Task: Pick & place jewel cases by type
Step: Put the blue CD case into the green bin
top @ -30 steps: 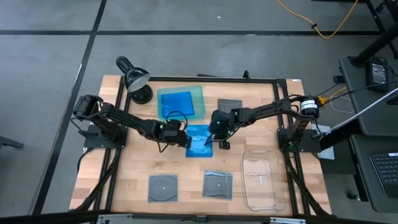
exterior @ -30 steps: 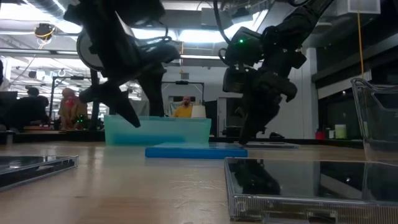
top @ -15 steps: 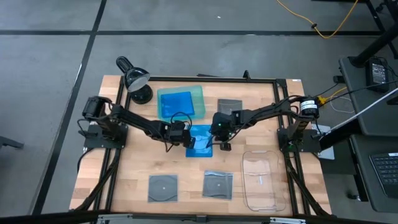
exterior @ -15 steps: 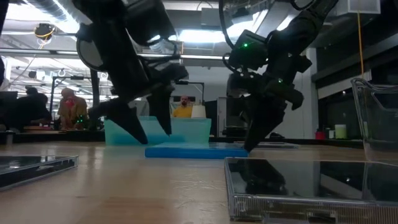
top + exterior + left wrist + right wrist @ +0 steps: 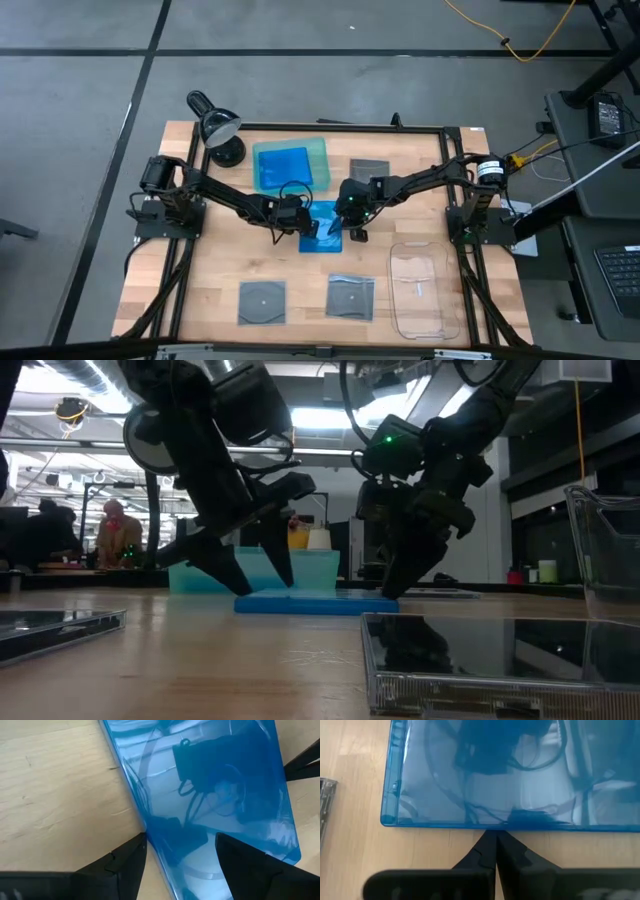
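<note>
A bright blue jewel case [image 5: 324,240] lies flat on the wood at mid-table. My left gripper [image 5: 180,837] stands open, low over the case's left long edge, one finger [image 5: 127,862] outside it over the wood and the other [image 5: 247,862] over the lid. My right gripper [image 5: 495,834] is shut, with its tip down at the case's right long edge. Another blue case [image 5: 283,165] lies in the green tray [image 5: 320,150]. A grey case [image 5: 369,170] lies far right of centre. Two clear square cases [image 5: 262,301] [image 5: 351,296] lie near the front edge. My left gripper straddles the blue case's left long edge [image 5: 145,827], slanting down from the table's left; whether a fingertip touches the case I cannot tell. My right gripper's shut fingertips [image 5: 496,840] meet the case's right long edge [image 5: 495,826], slanting down from the table's right. The case lies flat on the table.
A clear plastic tray [image 5: 418,290] stands at the front right. A black desk lamp [image 5: 220,130] stands at the far left corner. A black frame [image 5: 340,127] rims the table. People show in the room beyond, in the low view.
My left gripper has come down and toward the table's right, staying open, until its fingers stand low over the blue case's left edge. My right gripper has sunk a little at the case's right edge, still shut. The case has stayed where it was.
</note>
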Controlling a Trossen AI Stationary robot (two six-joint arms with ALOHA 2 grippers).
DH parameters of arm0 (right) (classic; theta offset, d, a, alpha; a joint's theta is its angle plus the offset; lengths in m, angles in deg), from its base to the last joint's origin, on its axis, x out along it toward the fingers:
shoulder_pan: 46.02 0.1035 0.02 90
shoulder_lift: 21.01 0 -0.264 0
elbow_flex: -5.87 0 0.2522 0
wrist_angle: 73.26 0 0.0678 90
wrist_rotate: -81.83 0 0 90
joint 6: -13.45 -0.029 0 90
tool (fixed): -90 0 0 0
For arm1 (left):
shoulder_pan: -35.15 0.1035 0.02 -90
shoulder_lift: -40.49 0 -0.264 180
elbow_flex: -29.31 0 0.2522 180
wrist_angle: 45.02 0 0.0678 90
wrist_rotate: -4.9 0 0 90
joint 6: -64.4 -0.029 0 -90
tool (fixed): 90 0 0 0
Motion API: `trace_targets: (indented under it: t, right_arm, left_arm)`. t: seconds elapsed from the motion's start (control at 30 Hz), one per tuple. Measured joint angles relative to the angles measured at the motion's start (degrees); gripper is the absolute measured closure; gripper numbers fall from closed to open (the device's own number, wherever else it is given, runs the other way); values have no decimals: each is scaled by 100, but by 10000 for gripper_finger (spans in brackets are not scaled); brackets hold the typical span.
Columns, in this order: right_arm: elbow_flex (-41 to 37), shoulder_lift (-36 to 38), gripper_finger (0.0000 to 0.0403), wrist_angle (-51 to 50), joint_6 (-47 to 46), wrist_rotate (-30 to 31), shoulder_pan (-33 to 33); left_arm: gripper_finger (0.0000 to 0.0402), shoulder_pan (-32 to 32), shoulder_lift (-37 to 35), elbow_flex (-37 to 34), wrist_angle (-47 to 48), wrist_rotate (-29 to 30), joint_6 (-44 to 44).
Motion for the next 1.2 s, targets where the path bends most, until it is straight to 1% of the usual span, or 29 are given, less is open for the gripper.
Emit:
trace_targets:
  t: [0.4, 0.57, 0.73, 1.03, 1.2]
  right_arm:
    - [-11, -8, 393, 25, 10, -1, 4]
    - [-13, -8, 393, 31, 14, 0, 4]
    - [-17, -8, 393, 47, 14, -1, 7]
    - [-22, -8, 393, 60, 43, -4, 9]
    - [-22, -8, 393, 64, 73, -3, 9]
  left_arm:
    - [176, 5, -95, -26, -130, -11, -81]
    - [177, 17, -176, -33, -149, -155, -79]
    - [180, -17, -223, 26, -67, -127, -83]
    - [180, -31, -481, 63, 62, 39, -133]
    - [180, -15, -765, 73, 57, 456, -275]
